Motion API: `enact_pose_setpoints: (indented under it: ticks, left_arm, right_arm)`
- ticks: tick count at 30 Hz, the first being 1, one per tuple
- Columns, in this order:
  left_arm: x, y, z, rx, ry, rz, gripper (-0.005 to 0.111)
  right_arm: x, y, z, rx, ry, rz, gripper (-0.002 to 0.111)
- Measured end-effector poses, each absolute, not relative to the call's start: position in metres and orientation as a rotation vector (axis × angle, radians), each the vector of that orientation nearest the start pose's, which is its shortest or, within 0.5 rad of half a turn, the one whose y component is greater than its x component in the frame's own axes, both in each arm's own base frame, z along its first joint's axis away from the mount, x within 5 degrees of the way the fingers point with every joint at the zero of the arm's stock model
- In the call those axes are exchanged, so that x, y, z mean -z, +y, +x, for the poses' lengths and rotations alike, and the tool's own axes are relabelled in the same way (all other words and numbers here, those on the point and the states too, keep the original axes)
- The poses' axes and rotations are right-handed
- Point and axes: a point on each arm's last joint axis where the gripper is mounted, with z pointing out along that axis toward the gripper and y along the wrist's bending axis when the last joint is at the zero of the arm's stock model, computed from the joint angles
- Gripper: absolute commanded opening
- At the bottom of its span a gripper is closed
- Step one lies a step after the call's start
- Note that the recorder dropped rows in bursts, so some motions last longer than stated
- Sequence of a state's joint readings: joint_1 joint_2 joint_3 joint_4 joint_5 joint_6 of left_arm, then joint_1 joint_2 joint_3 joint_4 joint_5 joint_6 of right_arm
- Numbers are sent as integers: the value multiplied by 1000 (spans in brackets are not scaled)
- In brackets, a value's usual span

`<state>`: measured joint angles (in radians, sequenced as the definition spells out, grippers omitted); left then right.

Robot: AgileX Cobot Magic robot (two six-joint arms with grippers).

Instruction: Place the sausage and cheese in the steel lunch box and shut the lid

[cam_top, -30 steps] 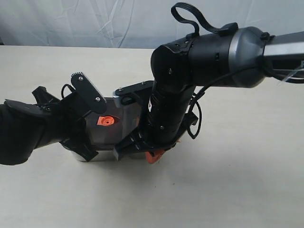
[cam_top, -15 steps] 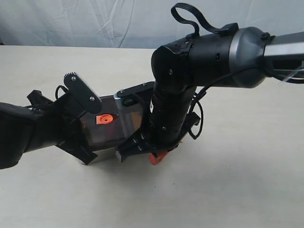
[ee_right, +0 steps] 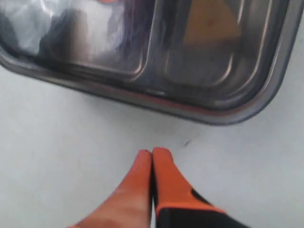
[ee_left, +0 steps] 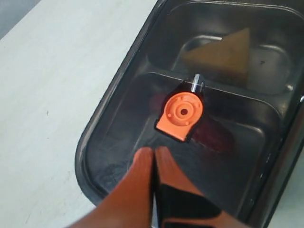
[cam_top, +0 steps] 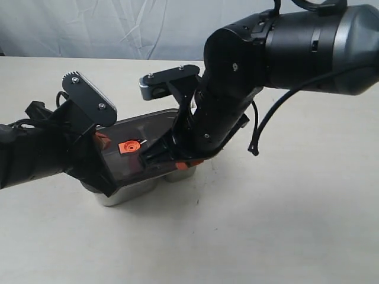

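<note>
Cheese (ee_left: 223,54) and sausage (ee_left: 216,135) are lodged inside the steel lunch box (cam_top: 127,192), the lid (ee_left: 137,90) is laid on it with seating unverified, and left gripper (ee_left: 154,152) and right gripper (ee_right: 152,154) are pressed together, empty.

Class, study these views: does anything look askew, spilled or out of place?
Nothing stands out. The dark translucent lid covers the shiny steel lunch box; the yellow cheese wedge and red sausage lie in separate compartments beneath it. Whether the lid is fully seated cannot be told.
</note>
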<state>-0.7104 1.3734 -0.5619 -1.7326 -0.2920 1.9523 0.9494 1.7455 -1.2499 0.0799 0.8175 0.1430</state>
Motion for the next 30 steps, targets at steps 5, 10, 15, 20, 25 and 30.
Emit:
enact_pose_setpoints:
  ticks: [5,10,15,20,25,30]
  left_arm:
    - [-197,-144,204,-58,2120,910,0]
    - [-197,-145,203,-35,2117,920,0]
    - [-184,-148,205,-49,2155,947,0]
    - [-164,-152,209,-74,2215,995,0]
    - [-161,-154,212,-79,2220,1009,0]
    - [-161,-154,212,-80,2221,1010,0]
  right_arm:
    - [-226,294,220,-352,2597,-962,-1]
    - [-196,285,244,-281,2690,-893,-1]
    - [-179,284,251,-246,2737,-887,-1]
    - [-180,285,252,-248,2734,-885,-1]
    - [-182,284,252,-249,2726,-886,-1]
    - [-187,283,253,-231,2699,-897,-1]
